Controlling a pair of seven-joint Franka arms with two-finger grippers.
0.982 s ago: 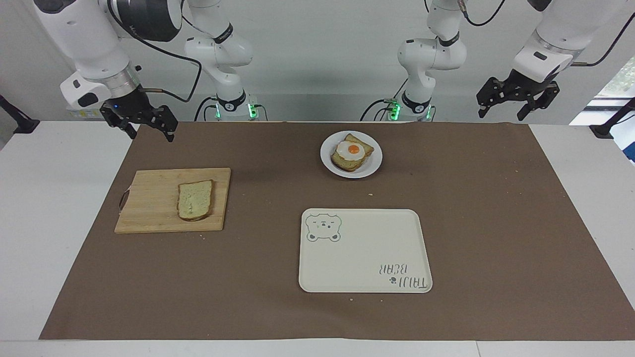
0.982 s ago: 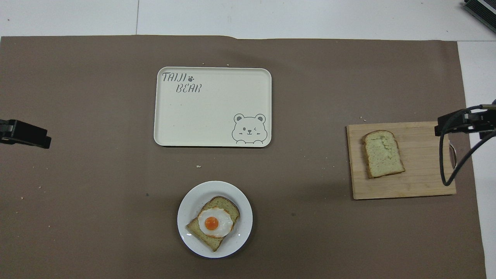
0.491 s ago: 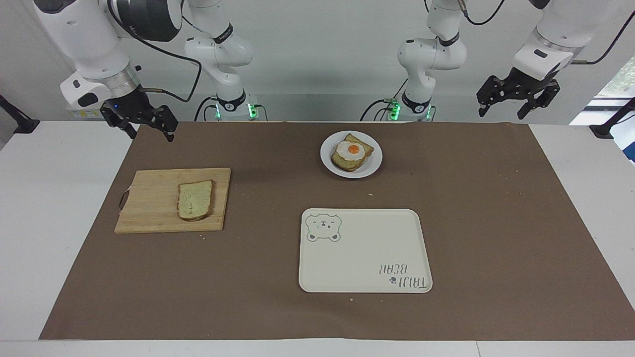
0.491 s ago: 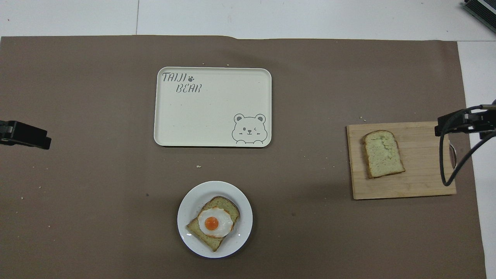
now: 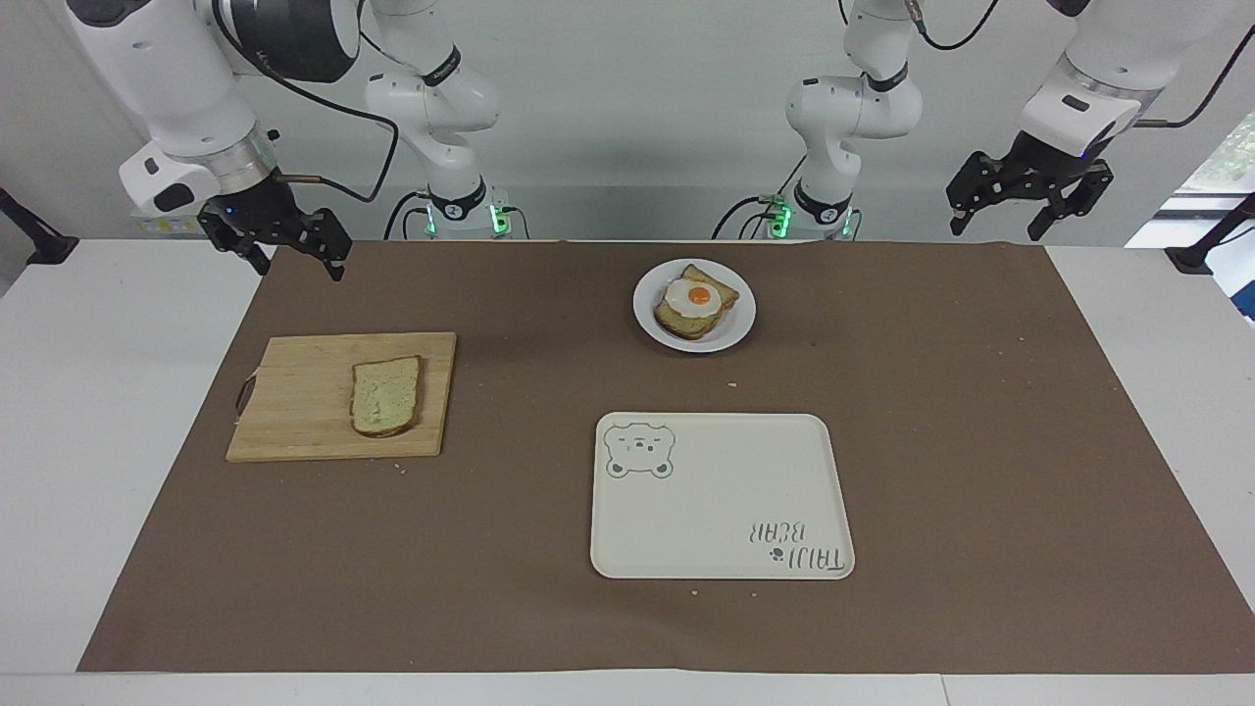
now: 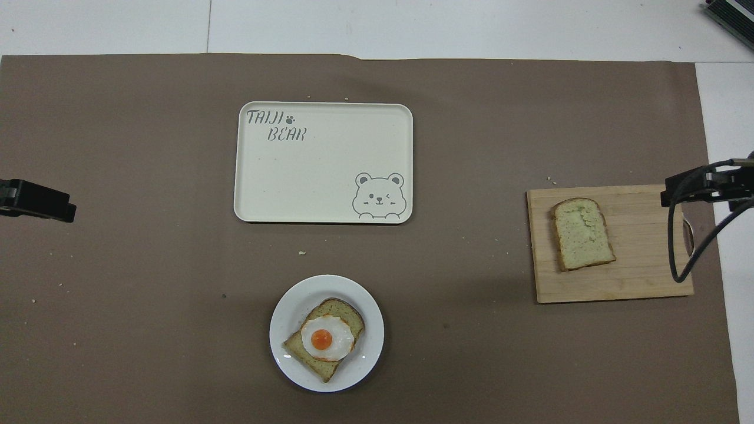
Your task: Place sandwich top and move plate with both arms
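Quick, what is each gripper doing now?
Left gripper: open, empty.
Right gripper: open, empty.

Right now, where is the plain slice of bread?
The plain slice of bread lies flat on the wooden cutting board, toward the right arm's end of the table, farther from the robots than the plate with the egg toast.

With twelve o'clock pointing away from the robots, the plate holding egg toast sits at six, the tray just past centre toward twelve, and the cutting board carrying the bread slice at three.
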